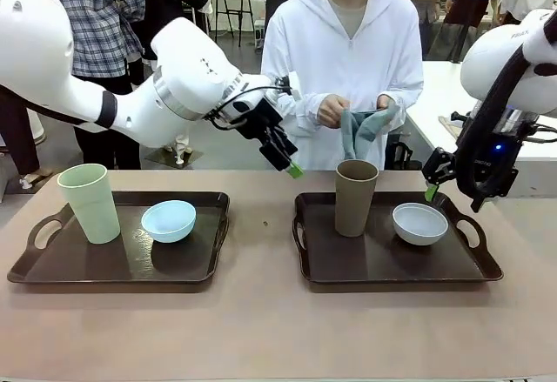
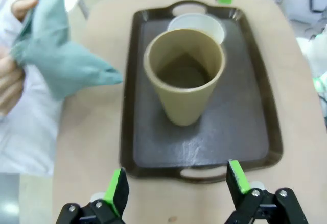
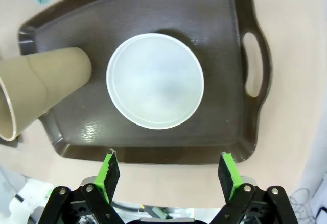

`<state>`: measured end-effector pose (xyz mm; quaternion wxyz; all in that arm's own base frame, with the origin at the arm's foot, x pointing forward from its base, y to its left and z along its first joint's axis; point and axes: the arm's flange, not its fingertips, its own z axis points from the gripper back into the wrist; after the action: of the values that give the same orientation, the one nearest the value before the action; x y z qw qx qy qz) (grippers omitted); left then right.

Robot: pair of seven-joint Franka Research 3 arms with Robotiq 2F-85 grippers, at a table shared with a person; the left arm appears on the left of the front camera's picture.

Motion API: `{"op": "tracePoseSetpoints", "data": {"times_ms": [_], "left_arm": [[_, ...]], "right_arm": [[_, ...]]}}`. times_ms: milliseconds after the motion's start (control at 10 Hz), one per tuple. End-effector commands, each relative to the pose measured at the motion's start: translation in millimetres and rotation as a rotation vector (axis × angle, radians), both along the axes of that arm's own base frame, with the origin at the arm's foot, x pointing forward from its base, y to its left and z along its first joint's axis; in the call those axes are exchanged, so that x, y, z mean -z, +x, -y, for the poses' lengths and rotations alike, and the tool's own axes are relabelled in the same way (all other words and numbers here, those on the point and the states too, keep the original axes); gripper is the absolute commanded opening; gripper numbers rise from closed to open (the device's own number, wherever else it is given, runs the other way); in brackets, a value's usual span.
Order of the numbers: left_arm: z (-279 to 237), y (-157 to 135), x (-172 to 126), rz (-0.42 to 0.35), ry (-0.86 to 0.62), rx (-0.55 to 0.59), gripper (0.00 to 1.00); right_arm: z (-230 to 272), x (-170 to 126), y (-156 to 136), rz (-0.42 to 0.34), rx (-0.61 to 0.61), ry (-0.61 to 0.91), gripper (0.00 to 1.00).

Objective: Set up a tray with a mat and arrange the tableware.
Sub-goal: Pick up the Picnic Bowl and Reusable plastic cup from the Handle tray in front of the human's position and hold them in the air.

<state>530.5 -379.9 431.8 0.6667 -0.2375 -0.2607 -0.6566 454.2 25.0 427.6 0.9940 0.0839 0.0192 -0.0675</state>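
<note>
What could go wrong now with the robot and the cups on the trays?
1. The left gripper hangs, jaws open, near the tall brown tumbler. A sideways bump could tip it onto the white bowl beside it.
2. The person holds a teal cloth just beyond that tray. If the person's hands reach in while the right gripper hovers by its far edge, they might collide.
</note>
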Motion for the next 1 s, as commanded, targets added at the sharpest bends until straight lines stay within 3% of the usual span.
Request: {"op": "tracePoseSetpoints", "data": {"times_ms": [0,400,500,900], "left_arm": [[2.3,-6.1,29.0,0.001,-0.060,0.105,1.00],[8.9,3.4,67.2,0.039,-0.176,0.231,1.00],[9.7,9.2,72.9,0.043,-0.180,0.177,1.00],[14.9,-0.3,63.8,0.026,-0.121,0.188,1.00]], "right_arm": [[-6.0,15.2,4.7,-0.010,0.020,-0.072,1.00],[-11.9,37.9,10.0,-0.039,-0.021,-0.077,1.00],[-12.9,40.1,10.2,-0.043,-0.046,-0.062,1.00],[-8.8,37.2,7.5,-0.055,-0.024,-0.049,1.00]]}}
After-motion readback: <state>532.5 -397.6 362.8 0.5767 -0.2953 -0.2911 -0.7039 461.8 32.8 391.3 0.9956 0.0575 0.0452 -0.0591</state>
